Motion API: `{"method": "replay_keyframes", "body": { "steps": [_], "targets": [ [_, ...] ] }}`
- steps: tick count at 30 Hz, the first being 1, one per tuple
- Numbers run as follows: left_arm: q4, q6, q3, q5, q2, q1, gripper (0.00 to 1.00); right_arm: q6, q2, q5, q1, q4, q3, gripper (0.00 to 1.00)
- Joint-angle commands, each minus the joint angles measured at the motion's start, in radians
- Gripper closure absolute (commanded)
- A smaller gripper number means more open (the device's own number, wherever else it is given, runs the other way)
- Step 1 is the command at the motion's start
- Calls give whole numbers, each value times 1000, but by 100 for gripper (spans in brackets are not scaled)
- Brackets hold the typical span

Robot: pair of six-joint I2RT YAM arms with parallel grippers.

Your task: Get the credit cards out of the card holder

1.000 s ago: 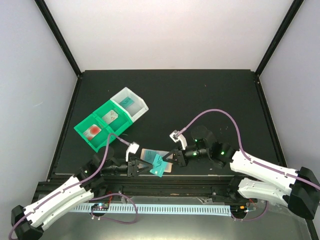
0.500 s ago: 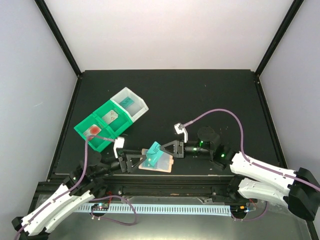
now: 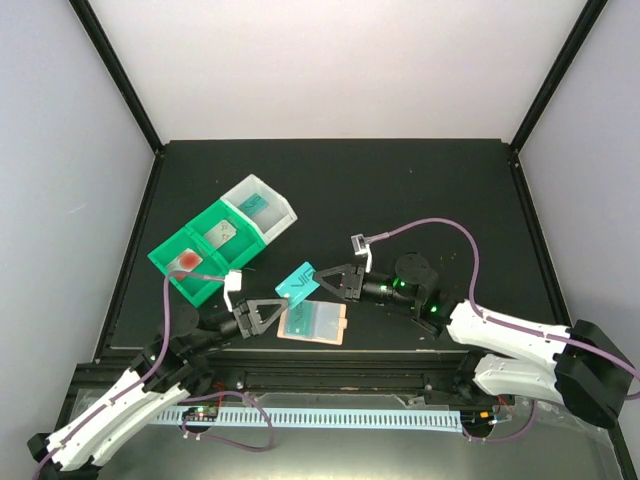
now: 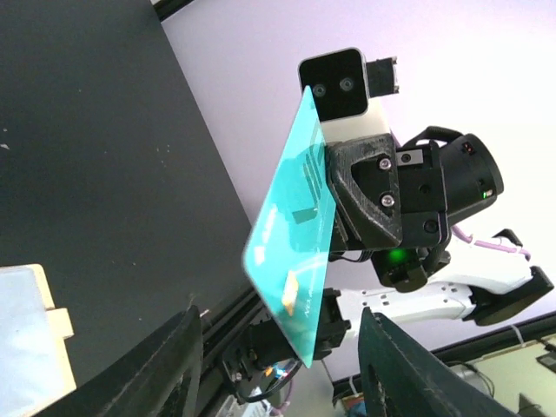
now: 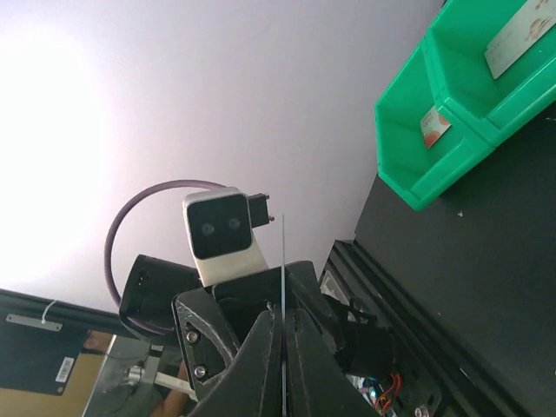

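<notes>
One teal card (image 3: 297, 284) between right fingers (image 5: 259, 369)

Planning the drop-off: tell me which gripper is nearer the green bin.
Left. The left gripper is open beside the card holder's left edge, just toward the near side from the green bin. The right gripper, shut on a teal card, is farther right, above the holder.
</notes>
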Motion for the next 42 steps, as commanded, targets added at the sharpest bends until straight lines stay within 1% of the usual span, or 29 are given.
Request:
{"method": "replay_keyframes", "body": {
  "steps": [1,4,7,13,14,17,20,23,26,28,30,32,38,42],
  "targets": [
    [132,-73,-21,0,32,5,53,41,-7,58,-4,66,-22,99],
    [165,-80,-28,-3,46,5,60,50,1,58,-4,76,-32,99],
    [176,-83,-27,-10,54,5,71,62,3,66,-4,90,-47,99],
    [161,-83,-25,-17,53,5,96,72,20,68,-4,95,-57,99],
    [155,-82,-25,-18,52,5,98,73,22,67,-4,98,-59,99],
    [135,-82,-25,-25,49,6,98,74,24,67,-4,102,-66,99],
    [127,-80,-25,-30,49,5,98,69,16,77,-4,97,-77,94],
    [114,-68,-24,-31,50,5,98,47,0,87,-4,63,-90,86],
    [93,-53,-21,-30,51,4,98,18,-31,100,-4,17,-106,70],
    [76,-44,-17,-36,55,5,98,-11,-61,113,-4,-36,-112,55],
    [39,-20,-2,-52,63,5,98,-48,-104,128,-3,-100,-118,35],
    [15,-2,13,-65,71,6,98,-78,-148,143,-3,-158,-127,25],
    [-7,47,63,-110,126,9,98,-153,-306,196,-2,-307,-172,1],
    [-69,103,133,-139,201,24,99,-206,-410,251,-2,-429,-188,0]
  ]
}}
